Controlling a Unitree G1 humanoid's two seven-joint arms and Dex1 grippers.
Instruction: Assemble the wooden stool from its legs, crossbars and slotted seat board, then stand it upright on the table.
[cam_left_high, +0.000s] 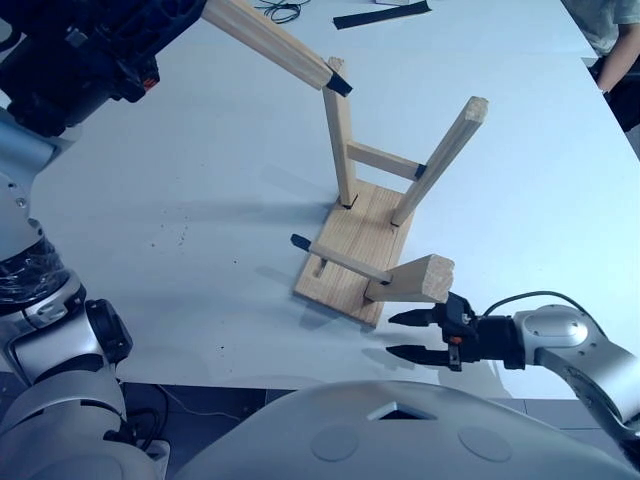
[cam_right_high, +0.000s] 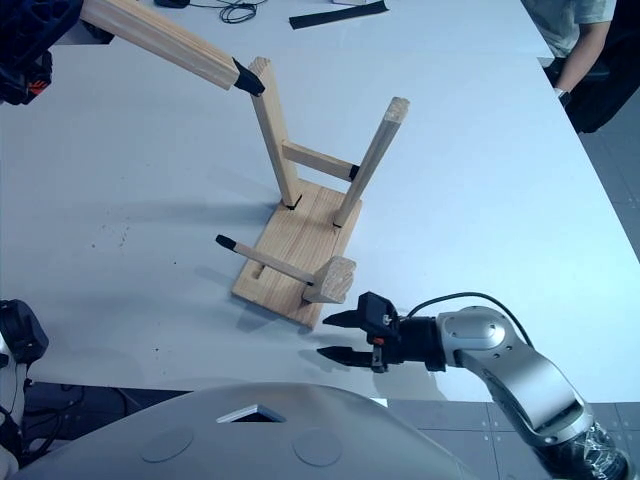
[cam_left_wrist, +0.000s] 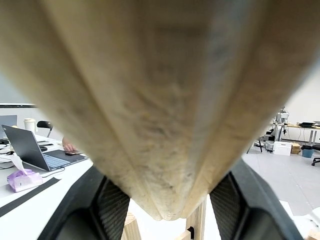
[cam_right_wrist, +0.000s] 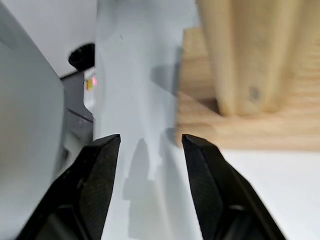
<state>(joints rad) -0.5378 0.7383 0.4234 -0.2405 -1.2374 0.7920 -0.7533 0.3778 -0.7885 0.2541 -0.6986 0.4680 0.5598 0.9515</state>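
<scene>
The loose leg (cam_left_high: 265, 40), clamped in the left gripper (cam_left_wrist: 167, 205), hung over the bench's far left corner. Its long axis slanted down and rightward toward the seat board (cam_left_high: 370, 225). Its black-tipped end seemed to touch the left upright leg (cam_left_high: 340, 140), though that was hard to judge. The board lay flat mid-bench. At the near edge the right gripper (cam_left_high: 405, 335) gaped empty just beside a tilted leg (cam_left_high: 415, 280). The board's free slot was hidden.

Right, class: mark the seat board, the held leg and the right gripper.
seat board (cam_left_high: 365, 230), left eye view, bare top.
held leg (cam_right_high: 165, 42), right eye view, mid-length.
right gripper (cam_right_high: 323, 336), right eye view, between fingertips.
</scene>
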